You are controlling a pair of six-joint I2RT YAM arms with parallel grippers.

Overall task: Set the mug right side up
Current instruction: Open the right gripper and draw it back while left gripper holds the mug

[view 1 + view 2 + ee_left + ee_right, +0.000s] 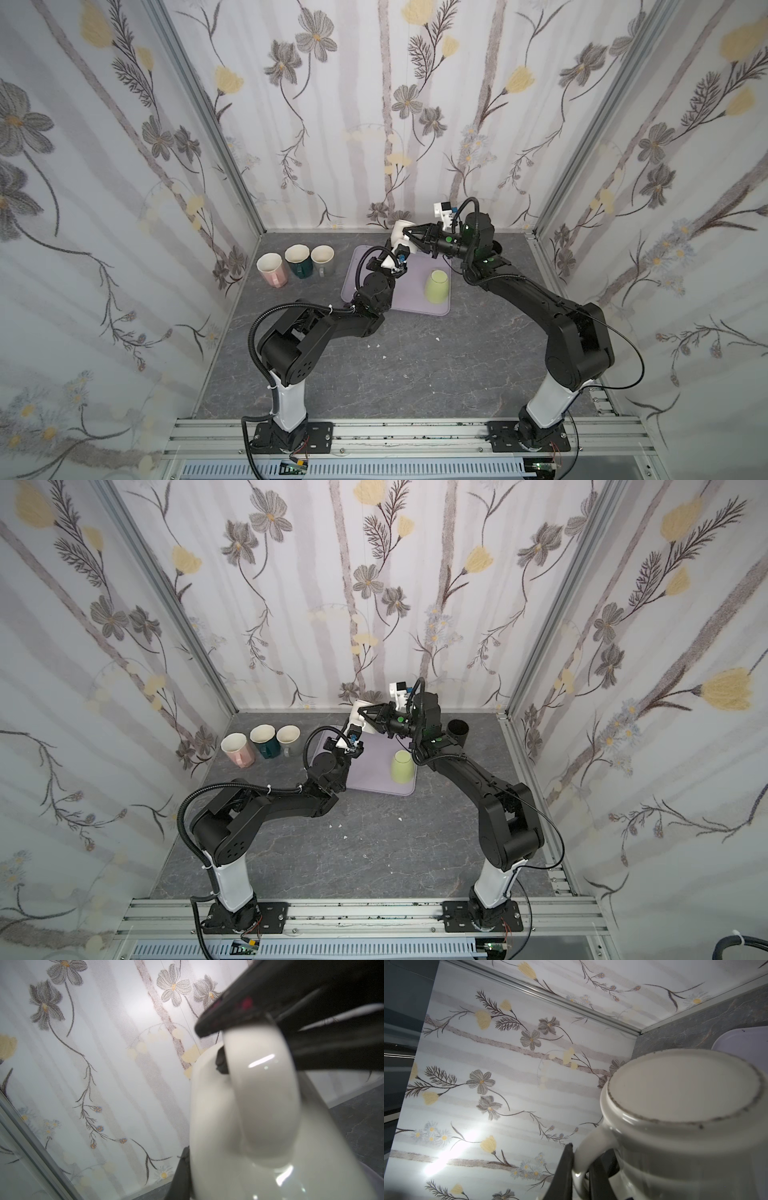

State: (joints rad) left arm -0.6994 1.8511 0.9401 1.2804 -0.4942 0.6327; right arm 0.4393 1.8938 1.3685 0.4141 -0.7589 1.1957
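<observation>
The white mug point(216, 1130) hangs aloft, tipped (base not yet downward): right gripper point(581, 1169) jaws pinch its handle point(264, 1095), left gripper point(397, 248) jaws clamp its body; uprighting remains.

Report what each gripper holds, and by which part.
Both hold the white mug in the air. The right gripper pinches its handle. The left gripper is shut on its body; the exact spot is unclear.

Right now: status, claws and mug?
Left claw shut on white ceramic mug. Right claw shut on its handle. Mug aloft, off flat lavender tray. Upturned pale green cup on tray, untouched.
</observation>
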